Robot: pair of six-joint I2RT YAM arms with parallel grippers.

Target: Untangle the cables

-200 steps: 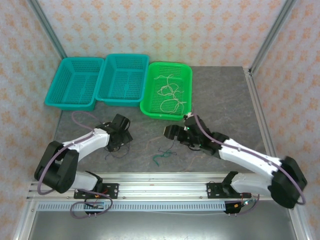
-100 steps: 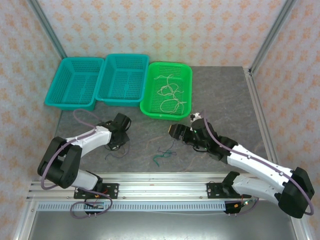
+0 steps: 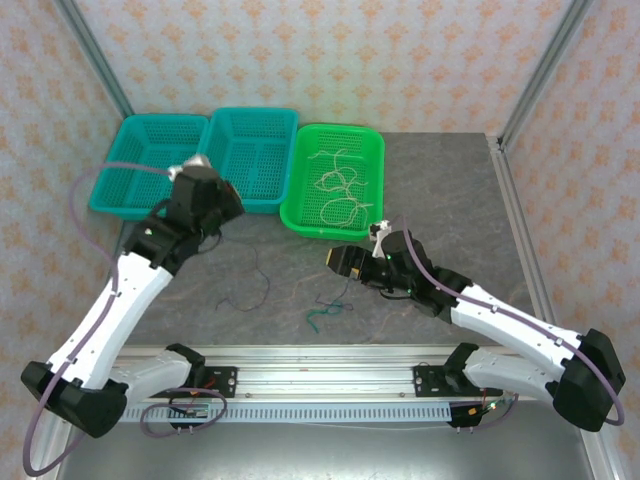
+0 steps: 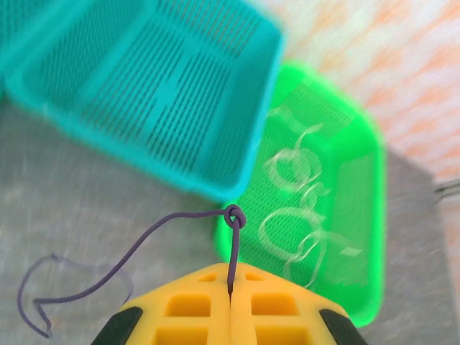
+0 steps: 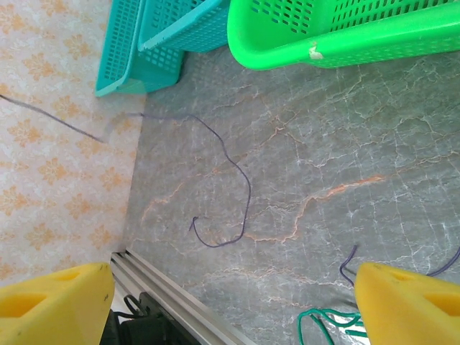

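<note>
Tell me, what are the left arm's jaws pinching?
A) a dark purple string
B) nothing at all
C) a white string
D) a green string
A: in the left wrist view the yellow jaws are shut on a dark purple string with a small knot just above them, and its loose end trails down toward the grey table.

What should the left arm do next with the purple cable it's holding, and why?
Probably carry it over the middle teal basket and let go. The left gripper is shut on the purple cable, whose tail trails down to the table. The cream cables lie together in the green basket, and that teal basket looks empty.
</note>
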